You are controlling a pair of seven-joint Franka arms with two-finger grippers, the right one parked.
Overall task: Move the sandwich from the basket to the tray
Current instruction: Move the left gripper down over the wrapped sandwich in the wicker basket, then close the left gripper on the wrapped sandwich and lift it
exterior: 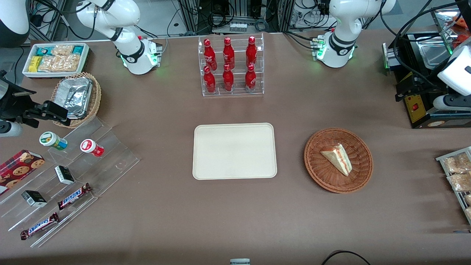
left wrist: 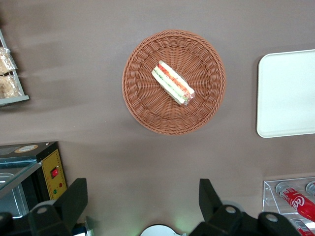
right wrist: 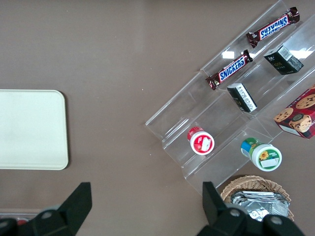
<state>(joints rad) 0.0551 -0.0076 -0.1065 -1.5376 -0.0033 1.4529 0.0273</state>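
You see the smooth cream tray (exterior: 234, 151), rounded corners, low rim. Beside it, toward the working arm's end, the round woven wicker basket (exterior: 362, 171) holds the triangular sandwich (exterior: 337, 158), layered edge showing. Gripper (left wrist: 142, 202) high above the table, fingers (left wrist: 75, 199) apart.

sandwich (exterior: 337, 158): 1 | baskets (exterior: 358, 173): 2 | tray (exterior: 234, 173): 1 | red bottles (exterior: 228, 53): 6 | Snickers bars (exterior: 73, 196): 2
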